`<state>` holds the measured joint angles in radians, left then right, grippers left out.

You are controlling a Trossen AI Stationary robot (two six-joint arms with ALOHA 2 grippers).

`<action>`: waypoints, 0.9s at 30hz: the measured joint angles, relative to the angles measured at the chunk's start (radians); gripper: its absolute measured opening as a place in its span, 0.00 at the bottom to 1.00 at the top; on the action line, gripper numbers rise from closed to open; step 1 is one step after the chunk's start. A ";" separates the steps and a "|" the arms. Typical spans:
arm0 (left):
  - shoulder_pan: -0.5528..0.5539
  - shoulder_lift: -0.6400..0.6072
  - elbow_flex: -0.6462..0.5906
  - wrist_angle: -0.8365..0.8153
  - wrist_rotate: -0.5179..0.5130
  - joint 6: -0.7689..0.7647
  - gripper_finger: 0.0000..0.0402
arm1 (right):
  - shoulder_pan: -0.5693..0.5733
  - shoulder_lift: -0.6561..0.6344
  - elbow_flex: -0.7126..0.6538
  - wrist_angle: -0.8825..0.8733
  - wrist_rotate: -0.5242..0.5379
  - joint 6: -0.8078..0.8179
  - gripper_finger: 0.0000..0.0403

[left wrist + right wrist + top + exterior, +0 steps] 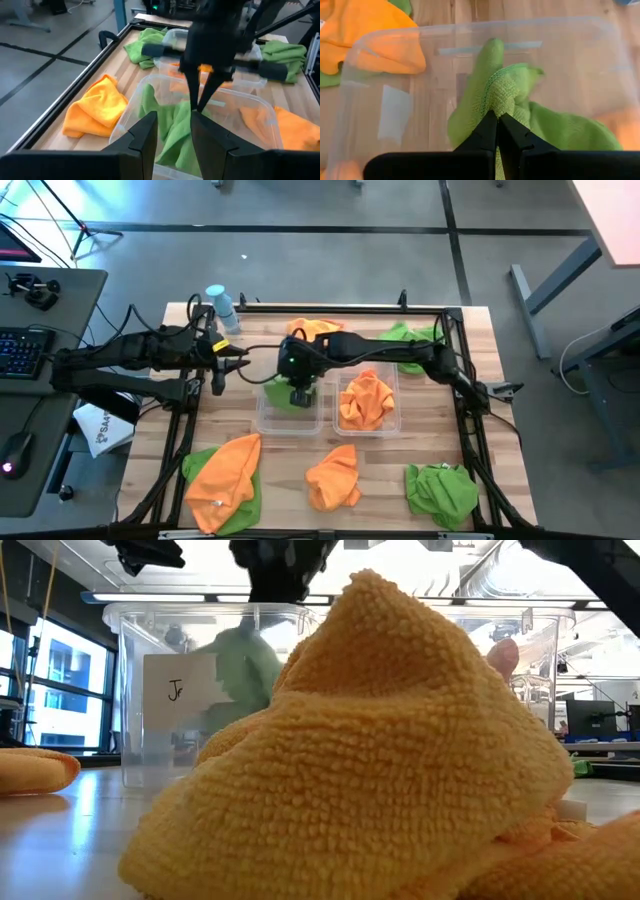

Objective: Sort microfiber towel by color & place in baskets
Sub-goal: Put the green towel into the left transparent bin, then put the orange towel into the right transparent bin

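Two baskets [290, 418] side by side, towels [365, 402] inside.

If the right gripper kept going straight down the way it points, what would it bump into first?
Probably just the green towel that the right gripper is pinching, then the floor of the left clear basket under it.

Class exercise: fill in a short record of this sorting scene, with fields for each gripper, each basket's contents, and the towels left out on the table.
right gripper: over the left basket, shut on the green towel
left gripper: open, waiting left of the baskets
right basket: orange towel
loose near edge: orange-on-green pile, orange, green
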<state>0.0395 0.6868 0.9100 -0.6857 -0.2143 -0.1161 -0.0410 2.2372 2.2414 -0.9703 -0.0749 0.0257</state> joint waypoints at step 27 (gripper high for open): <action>-0.099 0.029 0.000 -0.042 0.091 -0.189 0.24 | 0.017 -0.028 0.081 -0.266 0.013 0.213 0.28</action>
<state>-0.0599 0.7154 0.9100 -0.7274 -0.1235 -0.3047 -0.0238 2.2092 2.3226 -1.2360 -0.0616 0.2390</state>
